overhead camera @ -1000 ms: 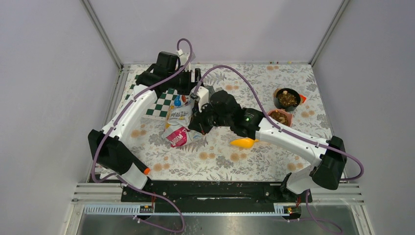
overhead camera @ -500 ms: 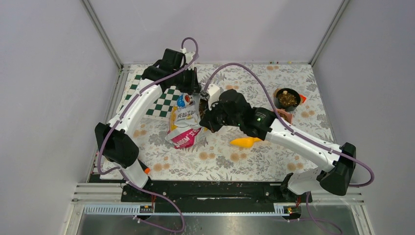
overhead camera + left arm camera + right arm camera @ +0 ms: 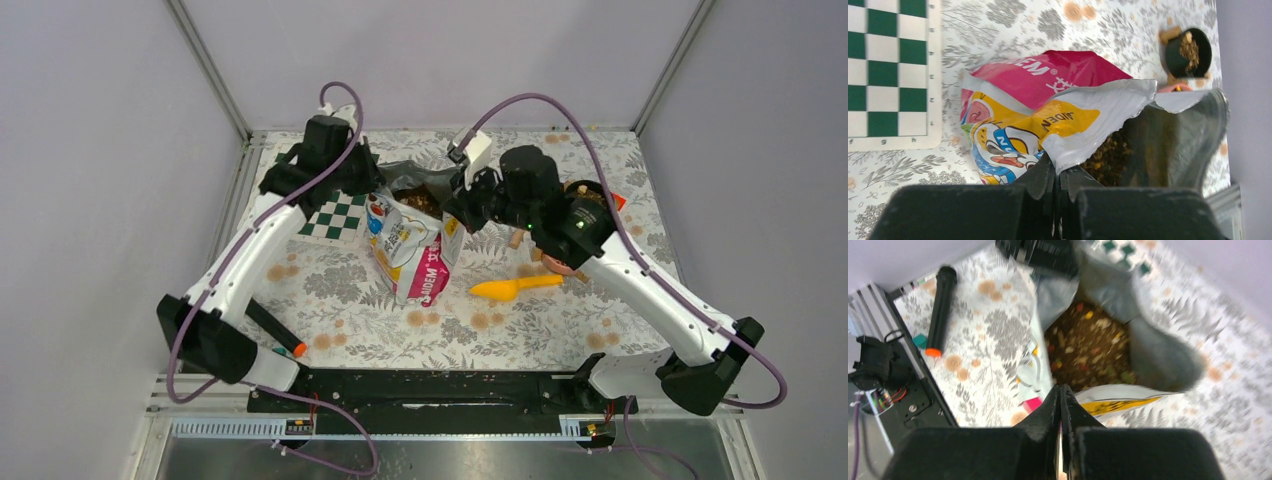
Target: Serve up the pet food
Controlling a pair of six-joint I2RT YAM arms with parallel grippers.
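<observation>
The yellow and pink pet food bag (image 3: 412, 252) stands upright mid-table with its mouth spread open. Brown pet food (image 3: 421, 201) shows inside it. My left gripper (image 3: 373, 192) is shut on the bag's left rim. In the left wrist view the jaws (image 3: 1058, 172) pinch the white inner edge of the bag (image 3: 1048, 107), beside the pet food (image 3: 1108, 156). My right gripper (image 3: 458, 216) is shut on the opposite rim. The right wrist view looks down past its closed jaws (image 3: 1062, 390) onto the pet food (image 3: 1088, 346).
A yellow scoop (image 3: 510, 288) lies on the floral cloth right of the bag. A black bowl (image 3: 592, 207) holding brown pieces and a pink bowl (image 3: 567, 268) sit partly behind the right arm. A checkerboard (image 3: 336, 216) lies at back left, a black microphone (image 3: 274, 335) at front left.
The bag was lying slumped; both arms have raised it upright and pulled its mouth open. The left gripper has shut on the rim. The right arm swung right.
</observation>
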